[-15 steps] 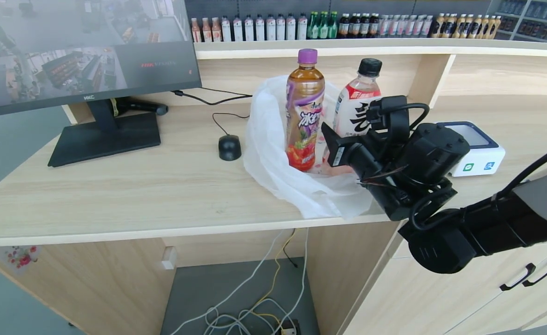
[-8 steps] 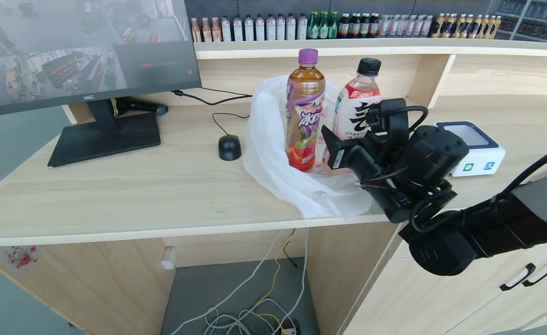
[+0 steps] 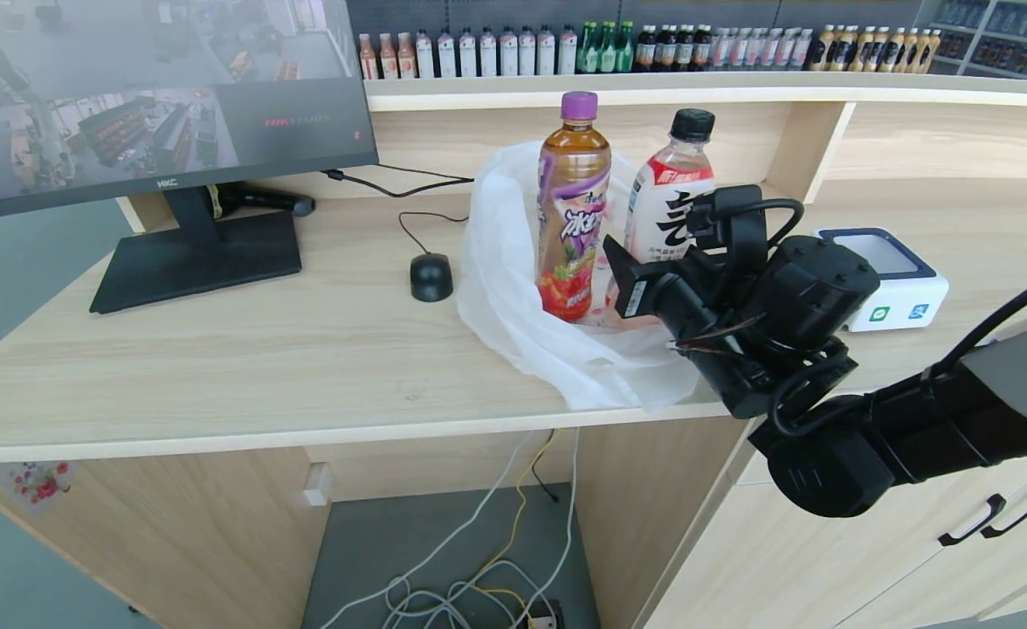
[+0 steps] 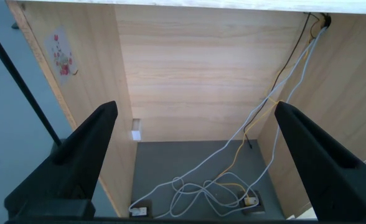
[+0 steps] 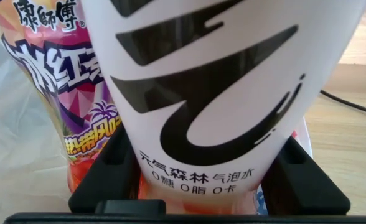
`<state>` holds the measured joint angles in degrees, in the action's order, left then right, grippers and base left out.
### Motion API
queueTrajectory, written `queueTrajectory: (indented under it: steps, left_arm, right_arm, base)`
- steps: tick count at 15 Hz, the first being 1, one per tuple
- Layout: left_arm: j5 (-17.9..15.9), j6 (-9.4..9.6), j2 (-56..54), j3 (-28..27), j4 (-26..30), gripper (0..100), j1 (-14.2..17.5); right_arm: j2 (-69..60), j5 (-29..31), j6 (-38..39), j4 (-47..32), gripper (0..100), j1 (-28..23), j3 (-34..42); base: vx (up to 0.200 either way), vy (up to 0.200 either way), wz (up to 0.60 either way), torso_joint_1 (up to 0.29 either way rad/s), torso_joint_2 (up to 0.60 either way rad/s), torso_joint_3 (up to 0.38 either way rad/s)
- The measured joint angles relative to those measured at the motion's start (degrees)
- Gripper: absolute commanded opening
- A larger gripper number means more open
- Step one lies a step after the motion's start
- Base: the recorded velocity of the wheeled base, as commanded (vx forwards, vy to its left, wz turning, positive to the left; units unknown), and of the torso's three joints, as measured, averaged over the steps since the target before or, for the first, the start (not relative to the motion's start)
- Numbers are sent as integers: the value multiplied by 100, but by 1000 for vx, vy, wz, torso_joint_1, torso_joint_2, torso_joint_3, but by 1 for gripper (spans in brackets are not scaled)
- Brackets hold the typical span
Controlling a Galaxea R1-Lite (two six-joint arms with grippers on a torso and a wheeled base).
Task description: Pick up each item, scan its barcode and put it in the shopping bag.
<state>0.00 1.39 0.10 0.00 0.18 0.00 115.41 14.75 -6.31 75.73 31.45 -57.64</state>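
1. The right gripper [image 5: 205, 165] is closed on the lower body of the white-label bottle [image 3: 666, 210]; one finger [image 5: 108, 165] lies against each side of the label.
2. The white-label bottle, black-capped, is held upright inside the mouth of the shopping bag [image 3: 505, 288], just beside the purple-cap bottle [image 3: 573, 218]. Whether its base rests on the bag's floor cannot be told, as the gripper hides it.
3. The purple-cap bottle is seen standing upright in the bag, on the robot's left of the held bottle.
4. The bag is spread open on the wooden counter [image 3: 260, 349], between the mouse [image 3: 431, 277] and the white scanner box [image 3: 893, 275].
5. The left gripper [image 4: 192, 124] is held below the counter edge with jaws spread wide and nothing between them; loose cables [image 4: 220, 180] are seen on the floor beyond it.
6. A monitor [image 3: 147, 96] is noted at the counter's left end.
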Motion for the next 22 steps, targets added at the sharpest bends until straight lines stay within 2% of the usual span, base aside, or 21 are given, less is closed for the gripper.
queueTrajectory:
  steps: [4,5,17,22]
  left_arm:
    - [0,-5,0,0,0,100,0]
    - [0,-5,0,0,-2,100,0]
    - [0,0,0,0,-2,100,0]
    - [0,2,0,0,0,100,0]
  right_arm:
    - [-4,5,-9,1,0,0,0]
    - [-6,9,-13,4,100,0,-21]
    - [-102,38,-15,134,100,2,41]
    - [-532,51,-52,129,100,41,568]
  base:
    - [0,0,0,0,0,0]
    - [0,0,0,0,0,0]
    - [0,0,0,0,0,0]
    - [0,0,0,0,0,0]
